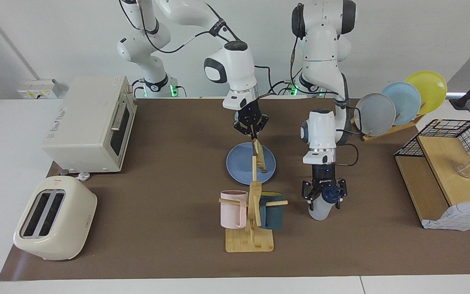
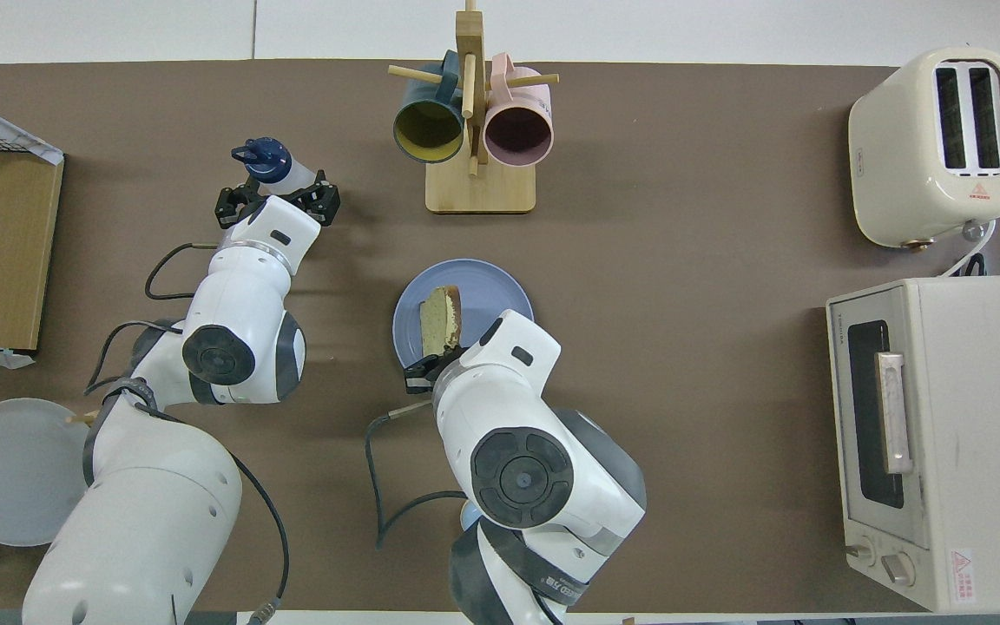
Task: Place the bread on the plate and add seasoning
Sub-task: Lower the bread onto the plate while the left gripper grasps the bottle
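Note:
The bread [image 1: 260,158] [image 2: 441,318] hangs slanted over the round blue plate [image 1: 239,168] [image 2: 502,288], its top edge pinched in my right gripper [image 1: 253,134], which is shut on it. I cannot tell whether its lower edge touches the plate. The seasoning bottle [image 1: 319,210] [image 2: 293,179], translucent white with a navy cap [image 1: 331,195] [image 2: 260,157], stands toward the left arm's end of the table. My left gripper [image 1: 324,197] [image 2: 277,193] is open, low around the bottle just under its cap, one finger on each side.
A wooden mug rack [image 1: 250,240] with a pink and a dark teal mug stands farther from the robots than the plate. A toaster [image 1: 55,218] and toaster oven [image 1: 90,122] sit at the right arm's end. Upright plates [image 1: 398,105] and a shelf [image 1: 443,175] are at the left arm's end.

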Tool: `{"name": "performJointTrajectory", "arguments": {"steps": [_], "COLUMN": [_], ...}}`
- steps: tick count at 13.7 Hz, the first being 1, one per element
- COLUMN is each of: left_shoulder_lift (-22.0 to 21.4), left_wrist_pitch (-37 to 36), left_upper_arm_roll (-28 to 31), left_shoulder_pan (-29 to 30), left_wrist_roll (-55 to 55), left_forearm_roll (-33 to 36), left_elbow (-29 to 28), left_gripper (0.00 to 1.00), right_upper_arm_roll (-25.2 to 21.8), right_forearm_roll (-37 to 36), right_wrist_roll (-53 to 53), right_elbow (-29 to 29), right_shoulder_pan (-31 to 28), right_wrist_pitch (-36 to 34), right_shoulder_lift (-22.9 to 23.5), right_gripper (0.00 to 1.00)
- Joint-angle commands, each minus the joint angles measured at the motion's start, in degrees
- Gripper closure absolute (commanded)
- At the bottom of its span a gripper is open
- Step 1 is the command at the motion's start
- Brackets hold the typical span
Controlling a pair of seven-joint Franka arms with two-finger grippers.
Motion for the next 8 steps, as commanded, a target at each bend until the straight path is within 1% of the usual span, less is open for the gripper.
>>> {"name": "performJointTrajectory", "arguments": {"steps": [1,4,8], "left_shoulder_lift": [1.3,1.4,1.3], "left_wrist_pitch": [-1.4,-1.4,-1.4], "left_upper_arm_roll": [0.0,-0.2,-0.3], "left_shoulder_pan": [0.5,0.7,0.7], "left_wrist_roll": [-0.5,-0.6,-1.0], "left_forearm_roll": [-0.6,-0.6,-0.6], "left_elbow": [1.8,1.7,1.7], "left_gripper": [0.00,0.00,0.00], "right_upper_arm_roll": [-0.2,-0.3,-0.3], "right_forearm_roll": [0.4,0.4,0.4], "right_wrist_roll": [0.4,0.5,1.0], "right_elbow": [-3.7,-4.2,-5.6], "right_shoulder_pan": [-0.5,-0.7,-3.0], "right_wrist_pitch": [1.7,1.3,1.3], "right_shoulder_lift": [-2.4,-2.5,-3.1], "right_gripper": [1.00,1.00,1.00]}}
